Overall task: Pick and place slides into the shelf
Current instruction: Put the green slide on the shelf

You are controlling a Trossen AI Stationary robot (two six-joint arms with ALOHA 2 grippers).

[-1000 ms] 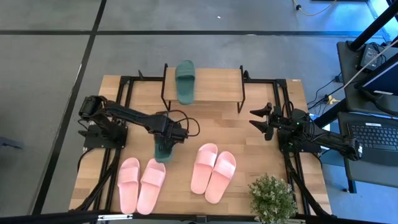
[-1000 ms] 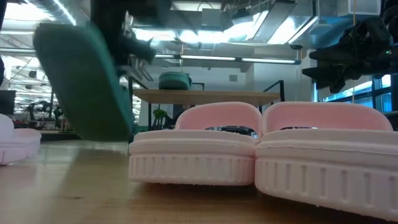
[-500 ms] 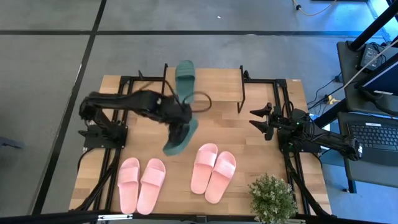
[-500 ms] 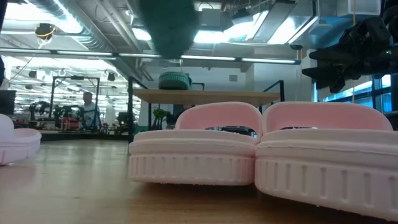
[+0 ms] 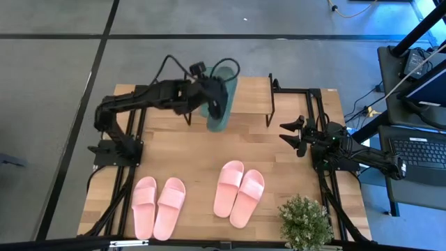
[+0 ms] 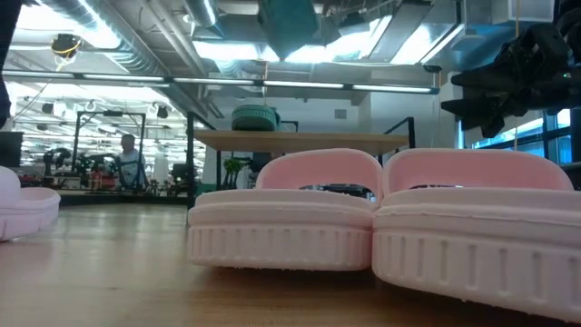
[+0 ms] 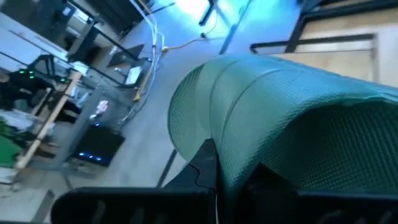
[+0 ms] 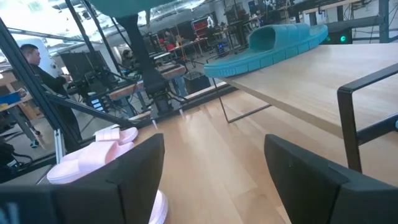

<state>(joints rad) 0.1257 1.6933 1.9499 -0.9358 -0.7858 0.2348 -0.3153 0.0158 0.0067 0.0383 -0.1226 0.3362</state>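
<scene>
Overhead, left gripper clenches a green slide above the shelf at twelve o'clock, overlapping its shelved mate; releasing here risks a pile-up; low down, it hangs high; right gripper waits released at three.

A small potted plant is sitting at the wooden surface's near corner; a laptop is resting off to the right.
</scene>
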